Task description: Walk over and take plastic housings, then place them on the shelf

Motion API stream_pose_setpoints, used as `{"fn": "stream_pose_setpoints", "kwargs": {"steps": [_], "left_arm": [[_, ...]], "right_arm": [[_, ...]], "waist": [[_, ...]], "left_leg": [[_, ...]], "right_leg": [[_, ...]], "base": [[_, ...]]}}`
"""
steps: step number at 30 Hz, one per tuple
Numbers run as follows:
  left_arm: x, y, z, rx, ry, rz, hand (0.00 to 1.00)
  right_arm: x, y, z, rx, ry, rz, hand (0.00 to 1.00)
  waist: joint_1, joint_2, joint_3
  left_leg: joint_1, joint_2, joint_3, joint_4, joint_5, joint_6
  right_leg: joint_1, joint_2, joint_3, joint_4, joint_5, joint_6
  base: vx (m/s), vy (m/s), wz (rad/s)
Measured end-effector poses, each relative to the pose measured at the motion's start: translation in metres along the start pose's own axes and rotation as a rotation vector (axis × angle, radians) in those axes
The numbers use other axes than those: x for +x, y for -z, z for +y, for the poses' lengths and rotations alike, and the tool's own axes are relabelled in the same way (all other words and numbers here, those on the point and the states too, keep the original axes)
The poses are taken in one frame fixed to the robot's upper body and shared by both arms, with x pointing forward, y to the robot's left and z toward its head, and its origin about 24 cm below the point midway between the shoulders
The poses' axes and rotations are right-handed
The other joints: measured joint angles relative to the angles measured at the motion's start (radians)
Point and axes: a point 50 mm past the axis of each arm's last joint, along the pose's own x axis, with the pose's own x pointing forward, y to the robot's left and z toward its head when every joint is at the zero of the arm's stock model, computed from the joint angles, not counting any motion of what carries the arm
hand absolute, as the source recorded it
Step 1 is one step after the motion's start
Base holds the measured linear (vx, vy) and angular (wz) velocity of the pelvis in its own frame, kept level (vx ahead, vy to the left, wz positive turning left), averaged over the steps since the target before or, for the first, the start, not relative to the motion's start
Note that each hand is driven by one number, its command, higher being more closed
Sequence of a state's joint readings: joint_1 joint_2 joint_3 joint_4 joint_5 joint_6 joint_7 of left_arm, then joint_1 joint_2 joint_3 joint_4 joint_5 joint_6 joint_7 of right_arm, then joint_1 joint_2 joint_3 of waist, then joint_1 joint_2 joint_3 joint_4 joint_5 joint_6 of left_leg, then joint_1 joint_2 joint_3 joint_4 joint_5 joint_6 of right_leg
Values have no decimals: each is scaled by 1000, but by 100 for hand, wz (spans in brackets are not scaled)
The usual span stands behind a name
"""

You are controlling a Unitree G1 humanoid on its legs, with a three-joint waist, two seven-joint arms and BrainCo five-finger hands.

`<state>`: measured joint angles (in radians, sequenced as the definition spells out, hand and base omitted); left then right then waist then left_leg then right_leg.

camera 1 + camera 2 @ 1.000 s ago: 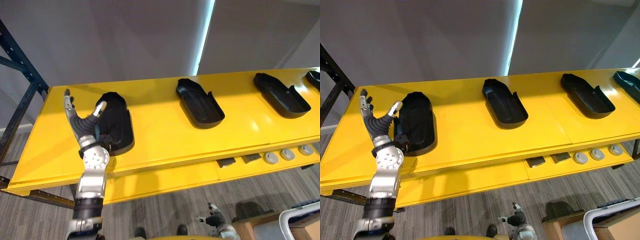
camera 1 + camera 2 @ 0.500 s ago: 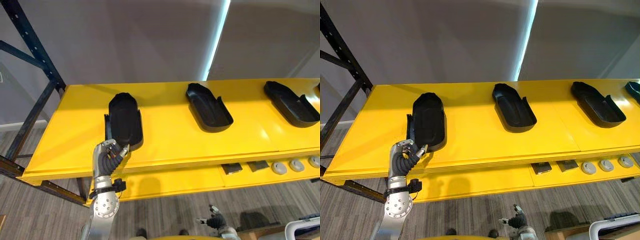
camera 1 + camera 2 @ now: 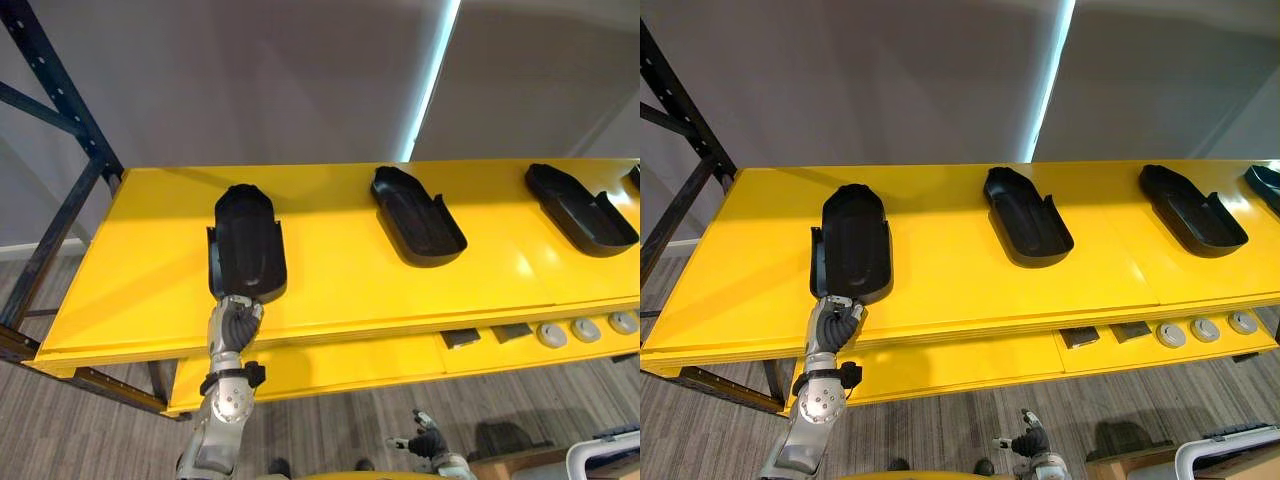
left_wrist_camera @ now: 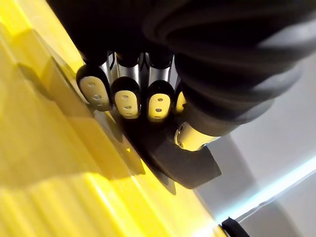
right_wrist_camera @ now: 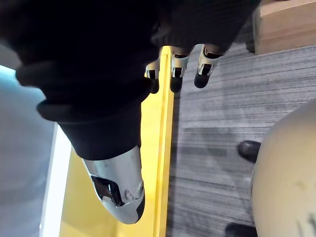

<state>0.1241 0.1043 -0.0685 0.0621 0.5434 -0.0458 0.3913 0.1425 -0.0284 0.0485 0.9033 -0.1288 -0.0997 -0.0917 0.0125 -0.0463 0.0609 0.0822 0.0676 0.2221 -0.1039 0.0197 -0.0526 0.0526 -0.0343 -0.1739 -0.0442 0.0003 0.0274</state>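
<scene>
A dark blue rack upright stood at the far left, with the long yellow shelf running across from it. Four black plastic housings lay on the shelf, hollow side up and well apart from one another.

The leftmost housing lay with its length from twelve to six o'clock. At its six o'clock end, by the shelf's front edge, was the left hand. Its fingers were curled in, tips over the yellow surface, with the housing just past them and the thumb near its end. Nothing lay inside the curl, and whether any tip touched the housing could not be told.

The second housing and the third housing each pointed from about eleven to five o'clock. The fourth housing was cut off by the right edge.

On the lower yellow ledge, at about five o'clock from the second housing, two dark square plates sat side by side. Three round grey discs stood in a row at their three o'clock.

The right hand hung low over the grey plank floor, fingers loose and holding nothing.
</scene>
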Motion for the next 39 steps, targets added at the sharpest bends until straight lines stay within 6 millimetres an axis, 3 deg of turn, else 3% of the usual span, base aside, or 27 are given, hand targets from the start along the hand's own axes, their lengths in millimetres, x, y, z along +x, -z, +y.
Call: {"fn": "stream_pose_setpoints", "kwargs": {"steps": [5,11,19,24,27,30,32,34,36,39], "left_arm": [[17,-3,-3,37,4,-12,100],[32,2,3,66,-23,15,100],[34,7,8,76,-31,31,100],[34,-1,12,-1,-41,11,100],[35,-38,34,-113,-129,-148,100],[21,-85,74,-250,-296,-403,100],[15,-92,94,-310,-395,-459,100],[2,-77,131,-359,-614,-436,100],[-12,-51,150,-361,-764,-324,100],[-40,-15,159,-385,-874,-133,100]], "right_arm": [[1,-1,0,-2,-3,-1,0],[3,-5,-4,-13,-1,-6,0],[4,-6,-6,-13,3,-10,0],[4,-6,-6,-11,3,-8,0],[4,-4,-7,0,7,-1,0],[4,0,-10,21,22,22,0],[4,2,-13,28,33,33,0],[4,2,-14,25,38,38,0],[4,3,-15,27,42,44,0],[2,7,-15,40,60,53,0]], "waist": [[-5,1,0],[-40,9,0],[-53,16,-2],[-52,16,-2],[-49,17,-3],[-32,24,-5],[-24,33,-8],[-21,39,-8],[-12,39,-8],[7,35,-10]], "left_leg": [[0,1,2,0,0,0],[-1,3,5,0,-1,0],[-2,1,25,0,-2,2],[-3,-2,18,0,-2,3],[-6,-1,-4,0,-1,3],[-15,3,-19,0,-1,3],[-17,7,-32,0,-2,3],[-18,9,-48,0,-2,2],[-17,11,-58,0,-8,2],[-14,11,-61,0,-9,2]], "right_leg": [[6,7,5,-16,6,-4],[4,15,17,-30,19,-9],[-7,15,40,-30,27,-5],[-6,14,34,-30,28,-3],[1,10,17,-27,28,-3],[1,7,12,-21,28,-3],[1,7,12,-12,26,-2],[5,8,12,-6,25,-2],[4,7,10,11,16,-2],[5,4,1,26,-1,0]], "base": [[-3,-9,-2],[-26,-23,-6],[-23,-6,-8],[-5,-9,3],[0,-12,17],[-15,-8,10],[-36,-10,16],[-31,1,21],[-41,-1,17],[-34,-2,16]]}}
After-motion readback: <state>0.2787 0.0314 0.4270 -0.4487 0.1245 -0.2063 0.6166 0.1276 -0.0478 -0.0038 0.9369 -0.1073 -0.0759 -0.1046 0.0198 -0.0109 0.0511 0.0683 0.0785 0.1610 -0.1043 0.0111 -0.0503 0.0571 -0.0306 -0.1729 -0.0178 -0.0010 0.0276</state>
